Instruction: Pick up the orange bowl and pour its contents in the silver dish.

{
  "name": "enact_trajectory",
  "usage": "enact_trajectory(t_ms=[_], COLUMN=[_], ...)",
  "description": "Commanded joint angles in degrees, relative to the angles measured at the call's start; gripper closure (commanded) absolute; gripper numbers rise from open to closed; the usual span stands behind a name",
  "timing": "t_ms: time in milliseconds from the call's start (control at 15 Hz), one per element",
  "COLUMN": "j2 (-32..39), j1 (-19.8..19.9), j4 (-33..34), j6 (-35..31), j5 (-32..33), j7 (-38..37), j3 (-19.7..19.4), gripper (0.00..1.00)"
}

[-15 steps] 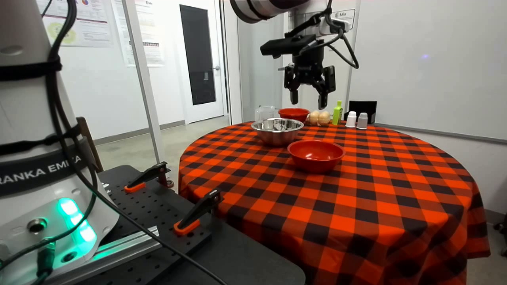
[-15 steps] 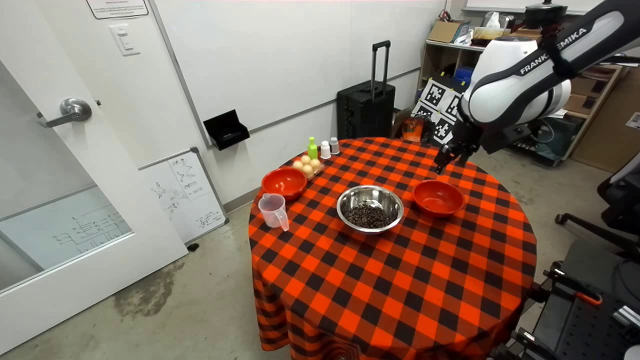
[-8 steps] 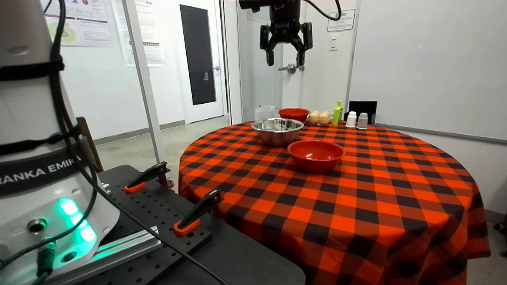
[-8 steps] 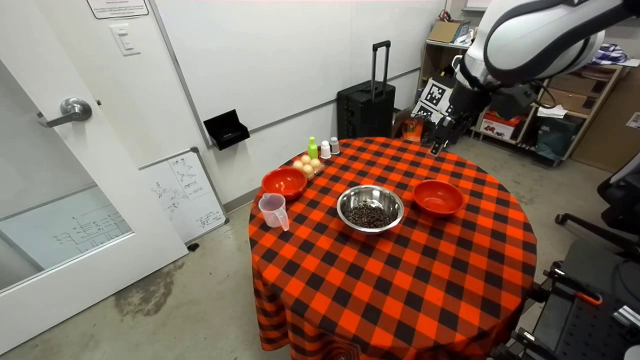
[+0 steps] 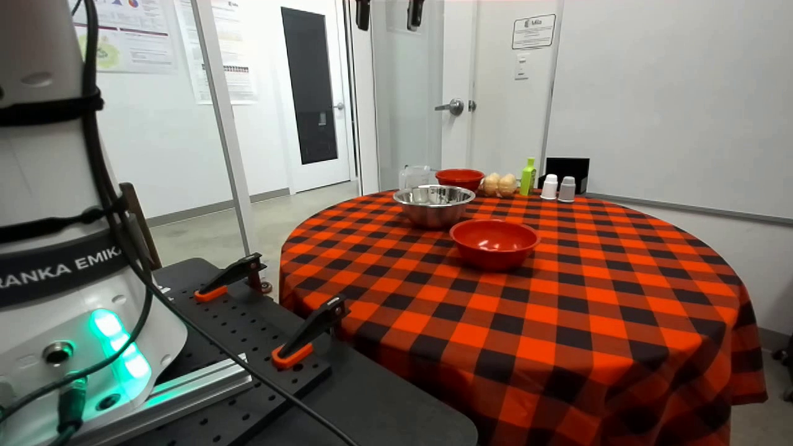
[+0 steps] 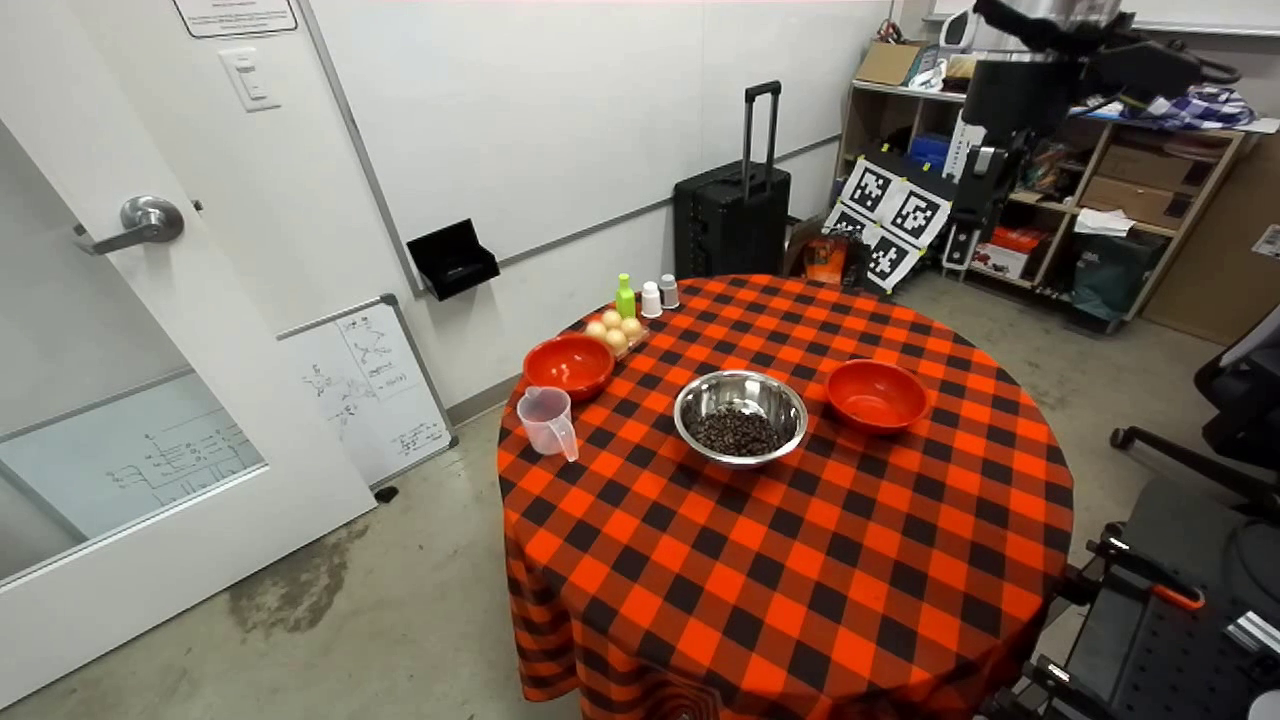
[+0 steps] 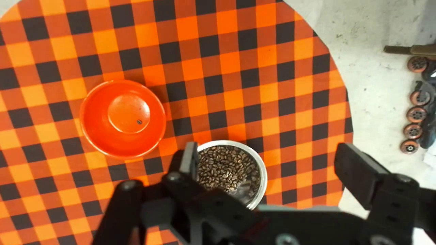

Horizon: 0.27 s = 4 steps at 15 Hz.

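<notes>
The orange bowl sits upright on the checked tablecloth in both exterior views [image 5: 494,248] [image 6: 877,397]. In the wrist view the orange bowl [image 7: 97,119] holds only a single dark bean. The silver dish [image 5: 433,217] stands beside it, and in an exterior view its inner wall [image 6: 768,398] rises around a heap of dark coffee beans. In the wrist view the silver dish [image 7: 263,170] is partly hidden by a finger. My gripper [image 7: 267,151] is open and empty, high above the table. Its fingertips show at the top edge of an exterior view [image 5: 389,15] and at the upper right [image 6: 960,248].
Another red-orange bowl [image 6: 568,367] and a clear measuring cup [image 6: 547,420] stand at the table's far side. Near them are a pack of eggs [image 6: 613,330], a green bottle [image 6: 625,297] and two small shakers [image 6: 651,300]. Clamps [image 5: 310,331] hold the robot's base plate.
My gripper has risen away from the table, up and to the left in an exterior view, and stays open. Both bowls and the silver dish have not moved.
</notes>
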<state>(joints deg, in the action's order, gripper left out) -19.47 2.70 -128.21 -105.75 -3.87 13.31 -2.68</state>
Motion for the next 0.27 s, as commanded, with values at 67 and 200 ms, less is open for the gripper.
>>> enact_trajectory(t_ms=[67, 200], j2=[-1.3, -1.5], j1=[-1.2, -1.3], j4=[1.0, 1.0], j6=[2.4, 2.6], j5=[0.2, 0.2], j7=[-1.5, -1.8], j3=[-0.1, 0.0], gripper=[0.00, 0.00])
